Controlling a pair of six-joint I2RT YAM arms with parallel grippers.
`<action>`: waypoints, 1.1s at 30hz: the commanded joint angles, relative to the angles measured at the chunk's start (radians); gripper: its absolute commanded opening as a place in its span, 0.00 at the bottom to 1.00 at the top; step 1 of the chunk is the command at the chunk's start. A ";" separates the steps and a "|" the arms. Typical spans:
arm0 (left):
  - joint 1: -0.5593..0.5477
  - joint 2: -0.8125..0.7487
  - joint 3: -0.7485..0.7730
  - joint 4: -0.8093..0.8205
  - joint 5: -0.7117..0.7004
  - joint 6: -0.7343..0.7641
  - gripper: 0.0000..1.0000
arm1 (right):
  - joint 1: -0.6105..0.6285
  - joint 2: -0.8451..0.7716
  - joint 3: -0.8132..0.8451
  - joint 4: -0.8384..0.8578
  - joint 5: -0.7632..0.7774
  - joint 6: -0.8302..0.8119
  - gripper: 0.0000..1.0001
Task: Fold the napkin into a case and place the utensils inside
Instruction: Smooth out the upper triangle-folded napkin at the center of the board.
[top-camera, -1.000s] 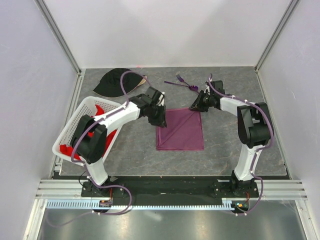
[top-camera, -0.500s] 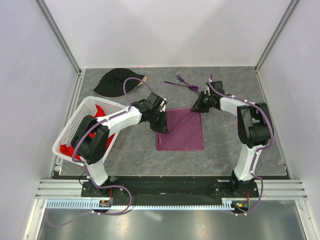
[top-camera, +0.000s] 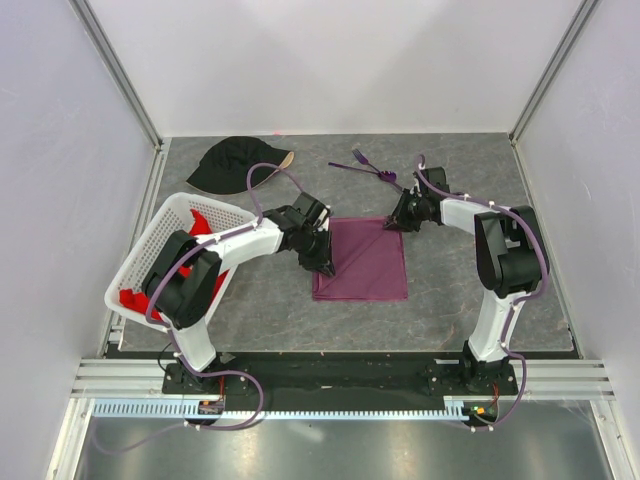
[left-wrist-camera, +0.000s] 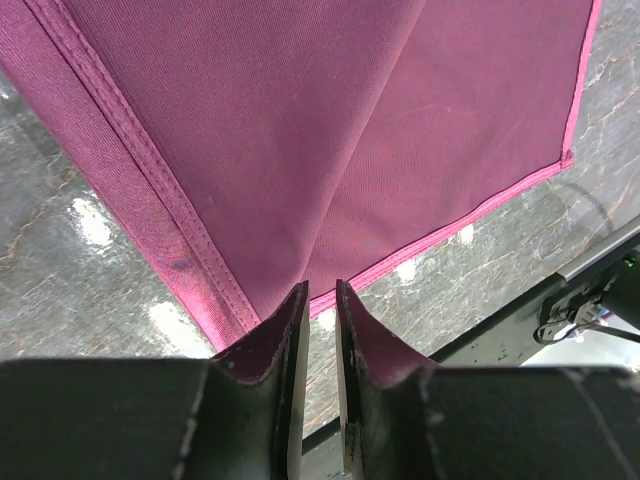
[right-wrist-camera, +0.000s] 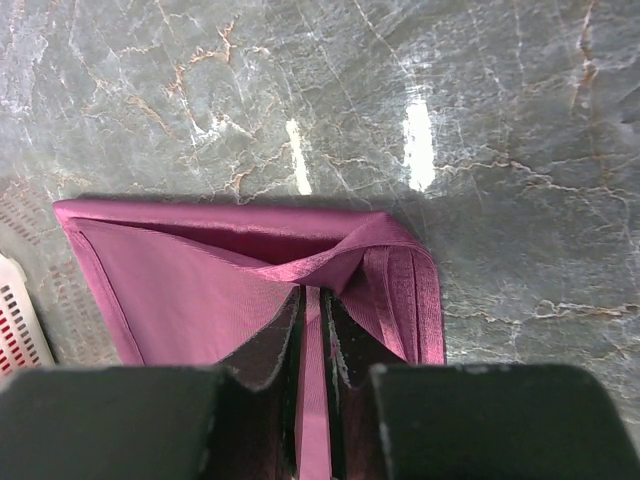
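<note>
Here, right hand (right-wrist-camera: 314, 300) pinching napkin (top-camera: 365, 262) corner, left hand (left-wrist-camera: 320, 290) narrow at edge, hold unclear

Grey marbled worktop (top-camera: 260, 320), veined white and rust, glossy under the lights. At the far left corner, a black cap (top-camera: 230, 165), flattened, tan under the brim. Nearer on the left, tilted against the side rail, a white lattice basket (top-camera: 150, 240). Inside, bunched red cloth (top-camera: 203, 222). Pale walls on three sides.
</note>
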 joint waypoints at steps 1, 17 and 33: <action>-0.004 -0.036 -0.020 0.030 0.020 -0.025 0.23 | -0.001 -0.046 -0.007 0.008 0.023 -0.018 0.16; -0.004 -0.073 -0.121 0.039 -0.004 -0.022 0.22 | -0.002 -0.084 0.019 -0.016 0.020 -0.029 0.16; -0.006 -0.067 -0.143 0.076 0.019 -0.039 0.22 | -0.002 -0.012 0.120 0.006 -0.009 0.005 0.17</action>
